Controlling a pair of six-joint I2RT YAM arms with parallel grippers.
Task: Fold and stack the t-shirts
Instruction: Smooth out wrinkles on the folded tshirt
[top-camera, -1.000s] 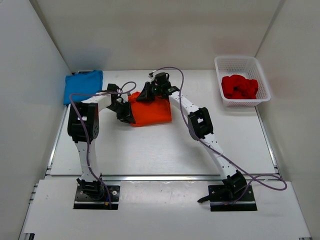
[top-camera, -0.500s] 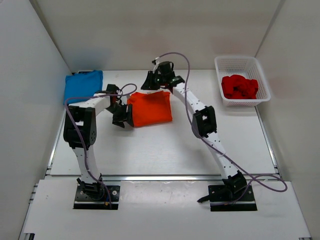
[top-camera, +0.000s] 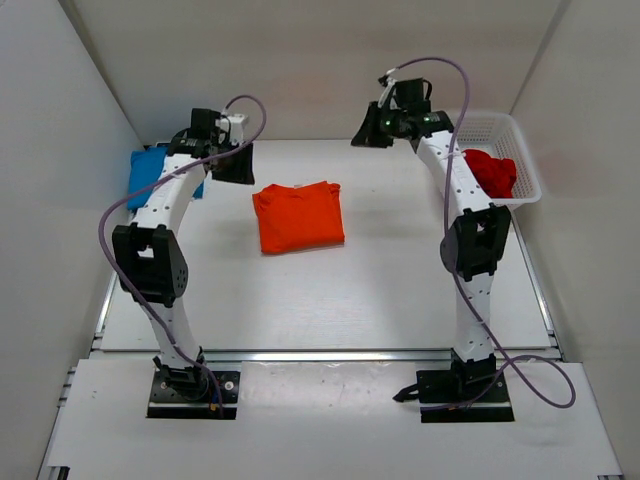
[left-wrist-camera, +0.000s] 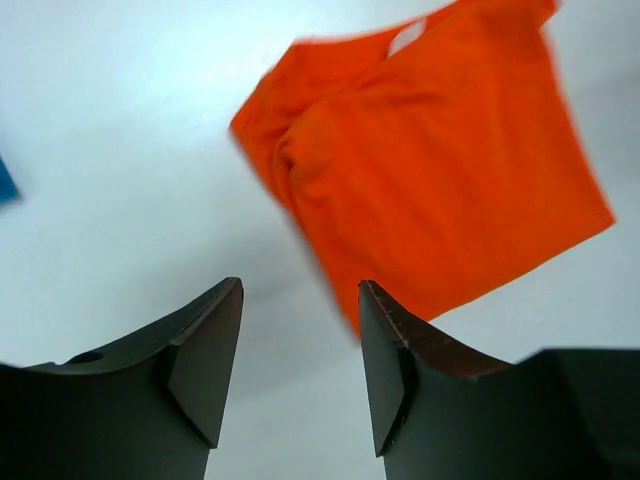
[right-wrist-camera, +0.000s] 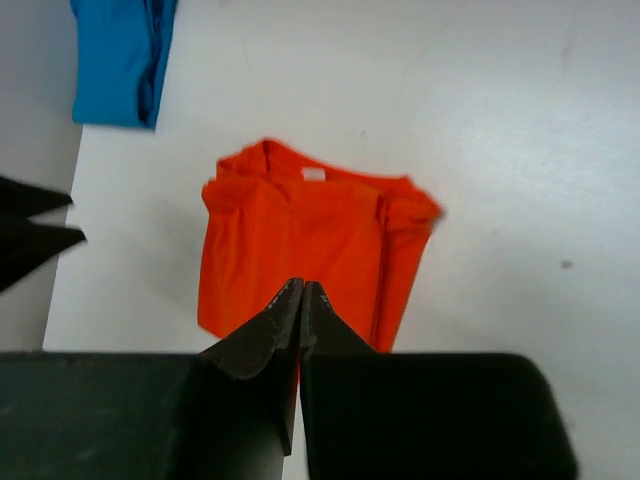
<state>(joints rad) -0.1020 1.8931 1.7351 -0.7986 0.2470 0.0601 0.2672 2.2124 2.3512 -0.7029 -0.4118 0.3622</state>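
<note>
We find the orange t-shirt (top-camera: 297, 216) folded flat near the middle of the worktop (top-camera: 350, 290), touched by neither arm. The blue t-shirt (top-camera: 150, 172) lies folded at the far left edge, partly behind the left arm, and the red t-shirt (top-camera: 492, 172) sits crumpled in the white basket (top-camera: 500, 125) at the far right. We record the left fingers (left-wrist-camera: 200, 360) parted and holding nothing, raised over the worktop left of the orange t-shirt, and the right fingers (right-wrist-camera: 260, 340) pressed together, empty, raised near the basket.
</note>
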